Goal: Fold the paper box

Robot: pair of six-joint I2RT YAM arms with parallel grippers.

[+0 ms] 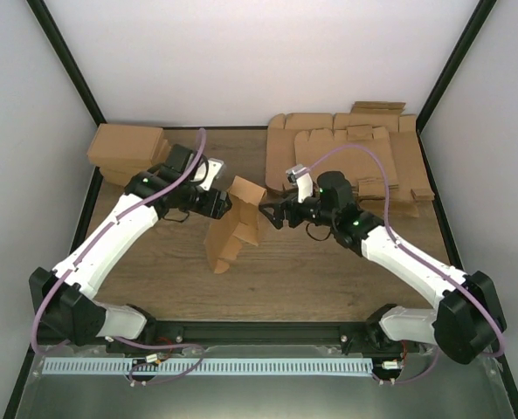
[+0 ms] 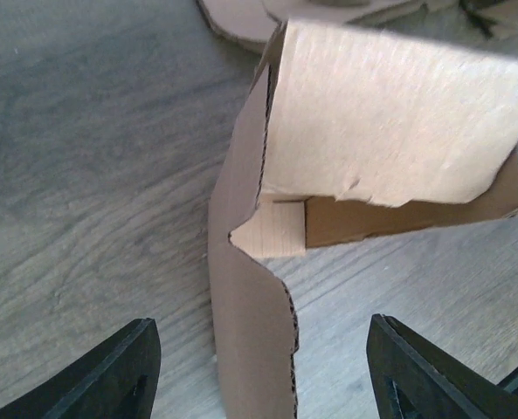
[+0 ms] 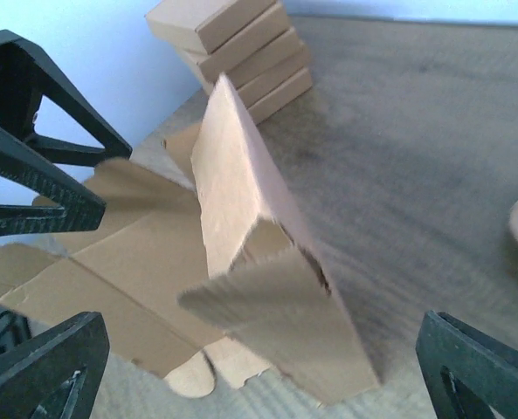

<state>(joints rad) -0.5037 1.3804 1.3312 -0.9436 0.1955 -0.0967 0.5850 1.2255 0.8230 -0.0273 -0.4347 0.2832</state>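
Two sets of jaws stand released around one piece of cardboard. Your left gripper (image 2: 259, 325) has its fingers (image 2: 123, 371) spread wide at the bottom corners of its wrist view. A standing wall of the paper box (image 2: 372, 122) rises between them without touching either finger. Your right gripper (image 3: 265, 323) is likewise spread to the bottom corners of its own view and grasps nothing. A loose end flap of the box hangs between its fingers, clear of both.

You find the paper box at the middle of the overhead frame, between the two gripper tips, partly folded, with panels standing up from the table (image 1: 311, 279). From the left wrist view you look into its open corner. One wall is on the left, a broad flap leans over at the upper right, and a small tab is tucked at the inside corner. Only cardboard shows inside. From the right wrist view one long panel stands on edge, while other panels and rounded tabs stand up off the wood at the lower left, near the left gripper's spread fingers.

Further out, a stack of folded boxes (image 1: 127, 153) sits at the upper left of the overhead frame. They are shut, so you cannot tell what they hold. Flat cardboard sheets (image 1: 355, 148) overlap at the upper right.
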